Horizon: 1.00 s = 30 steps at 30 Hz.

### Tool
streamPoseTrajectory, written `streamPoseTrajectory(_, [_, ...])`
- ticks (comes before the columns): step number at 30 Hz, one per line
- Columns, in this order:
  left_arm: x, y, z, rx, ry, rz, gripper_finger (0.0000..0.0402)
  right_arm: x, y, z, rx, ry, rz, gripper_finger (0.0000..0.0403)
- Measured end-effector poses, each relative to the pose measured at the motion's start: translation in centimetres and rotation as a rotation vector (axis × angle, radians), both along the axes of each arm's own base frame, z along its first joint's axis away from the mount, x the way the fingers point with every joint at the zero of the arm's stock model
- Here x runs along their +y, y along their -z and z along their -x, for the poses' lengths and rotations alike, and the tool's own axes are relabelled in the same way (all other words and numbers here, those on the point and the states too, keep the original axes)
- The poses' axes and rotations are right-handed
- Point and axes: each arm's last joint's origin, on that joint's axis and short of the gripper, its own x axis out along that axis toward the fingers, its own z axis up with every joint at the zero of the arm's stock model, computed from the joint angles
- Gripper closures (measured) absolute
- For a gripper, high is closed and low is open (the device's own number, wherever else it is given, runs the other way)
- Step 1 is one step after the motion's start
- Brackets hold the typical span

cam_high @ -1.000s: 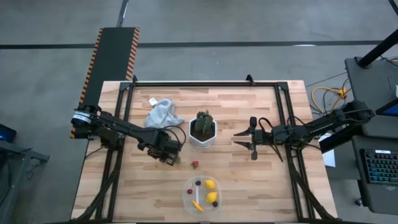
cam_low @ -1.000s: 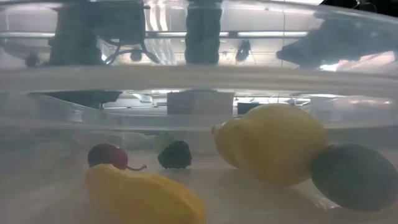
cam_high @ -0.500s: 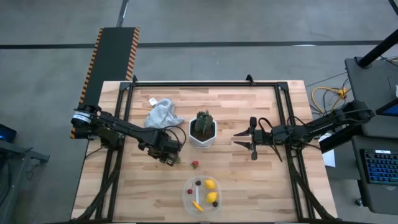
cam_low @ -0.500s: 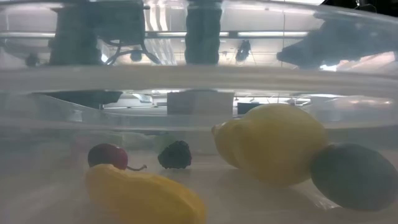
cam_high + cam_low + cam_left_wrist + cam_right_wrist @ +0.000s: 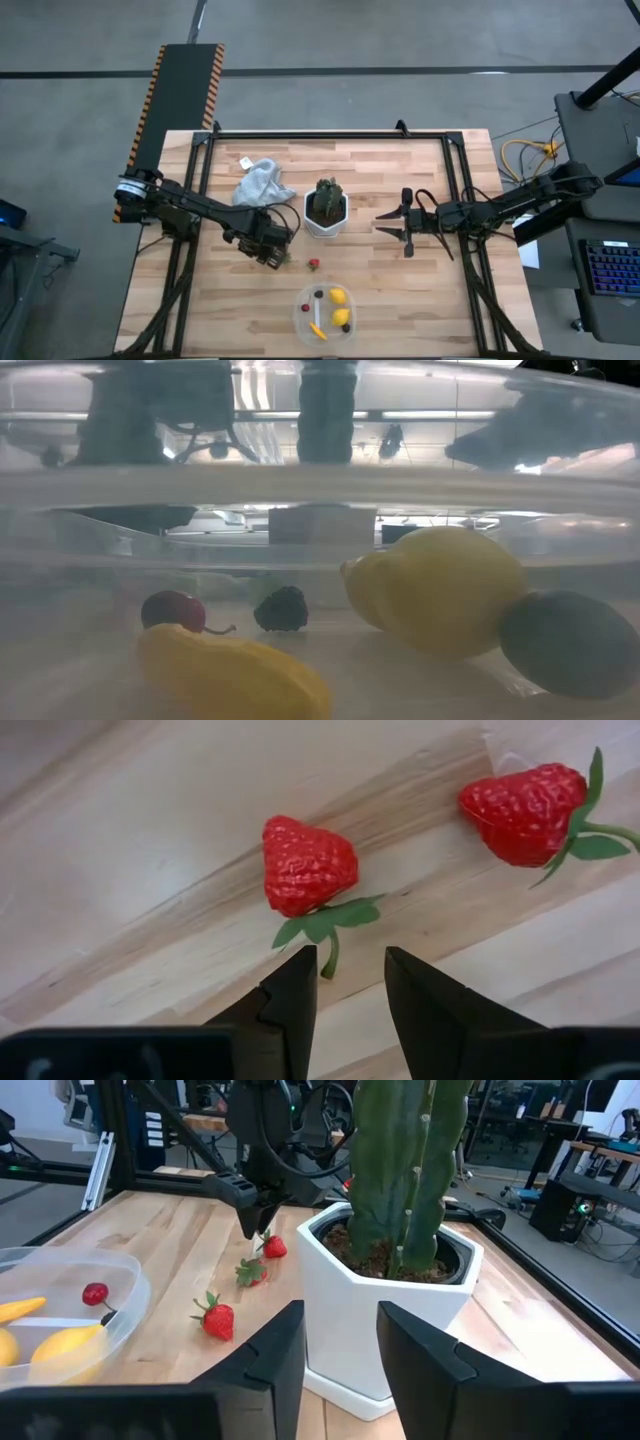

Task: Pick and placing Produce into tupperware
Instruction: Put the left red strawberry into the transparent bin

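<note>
Two red strawberries [image 5: 308,865] [image 5: 525,810] lie on the wooden table in the left wrist view. My left gripper [image 5: 350,960] points down, open, just above the nearer one's green stem; whether a finger touches the stem, I cannot tell. The right wrist view shows a third strawberry [image 5: 218,1318] nearer the tupperware. The clear round tupperware [image 5: 300,318] stands near the table's front edge and holds a lemon [image 5: 440,590], a yellow piece [image 5: 230,675], a red cherry [image 5: 170,610] and dark berries. My right gripper [image 5: 385,226] hovers open and level, right of the plant pot.
A dark green cactus in a white hexagonal pot [image 5: 325,210] stands mid-table between the two grippers. A crumpled grey cloth [image 5: 262,182] lies behind my left arm. Bare wood stretches left and right of the tupperware.
</note>
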Motion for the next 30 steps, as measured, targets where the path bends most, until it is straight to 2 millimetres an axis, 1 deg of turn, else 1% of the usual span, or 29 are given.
streamPoseTrajectory(7, [0.08,0.44,0.35,0.018,0.000,-0.006,0.0297,0.00,0.00,0.00,0.000,0.000,0.000,0.0285])
streamPoseTrajectory(24, [0.12,0.45,0.29,0.008,0.005,-0.020,0.0298,0.00,0.00,0.00,0.000,0.000,0.000,0.0294])
streamPoseTrajectory(27, [0.12,0.45,0.29,0.009,0.006,-0.020,0.0311,0.00,0.00,0.00,0.000,0.000,0.000,0.0294])
streamPoseTrajectory(30, [0.12,0.45,0.29,0.008,0.006,-0.020,0.0336,0.00,0.02,0.00,0.002,-0.001,0.000,0.0294])
